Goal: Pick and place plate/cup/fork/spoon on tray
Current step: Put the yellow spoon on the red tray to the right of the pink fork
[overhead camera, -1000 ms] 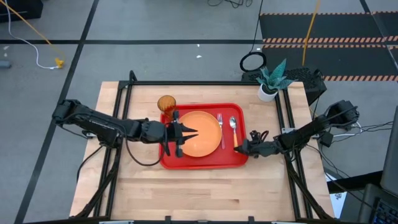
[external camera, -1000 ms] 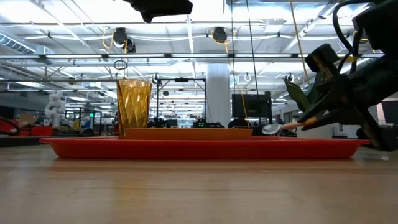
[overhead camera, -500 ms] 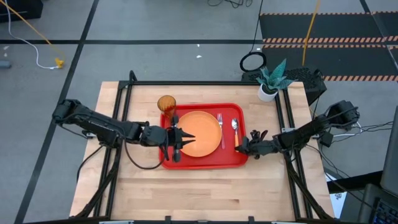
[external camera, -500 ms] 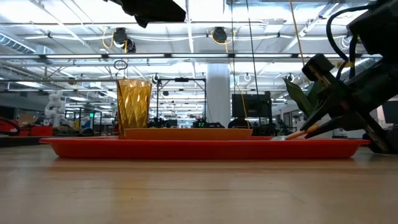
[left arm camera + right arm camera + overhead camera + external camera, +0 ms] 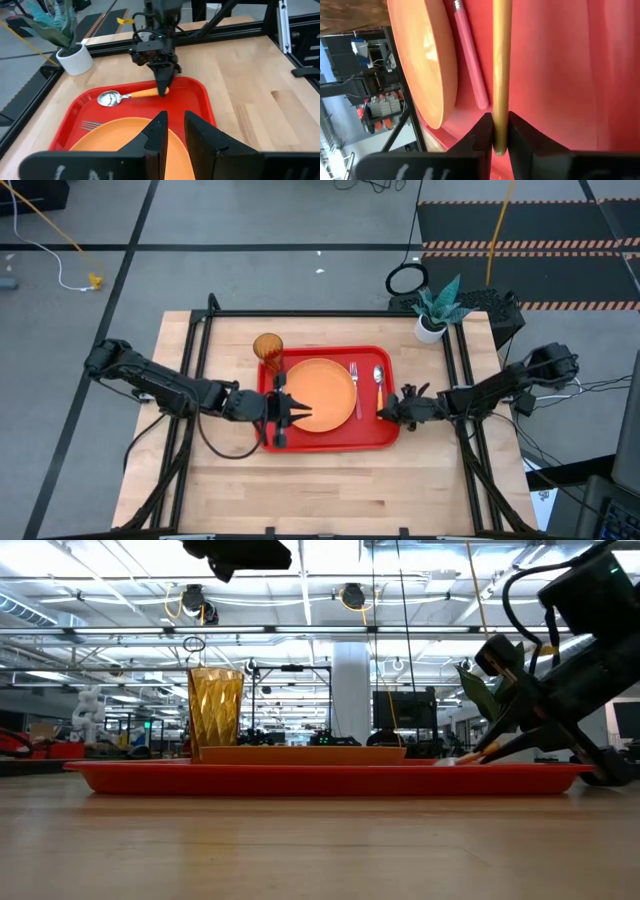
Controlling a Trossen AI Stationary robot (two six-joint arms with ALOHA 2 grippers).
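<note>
When the table is seen from above, the red tray (image 5: 328, 435) is found in its middle, with the orange plate (image 5: 322, 392) lying on it. The cup (image 5: 267, 347) stands at the tray's far left corner. The fork (image 5: 355, 388) lies just beside the plate, and the spoon (image 5: 378, 384) lies next to the fork. The left gripper (image 5: 287, 412) is held over the plate's left edge; the right gripper (image 5: 385, 412) is placed at the end of the spoon's handle.

From the low view, the cup (image 5: 216, 708) is seen upright on the tray (image 5: 330, 778), and the right gripper (image 5: 478, 754) is lowered to the tray's rim.

In the left wrist view, the left fingers (image 5: 156, 134) are seen a little apart above the plate (image 5: 125, 145), with nothing between them. The spoon (image 5: 127, 95) is held by its handle in the right gripper.

In the right wrist view, the right fingers (image 5: 481, 131) are closed on the handle of the spoon (image 5: 500, 60), beside the fork (image 5: 470, 60) and plate (image 5: 427, 55).
</note>
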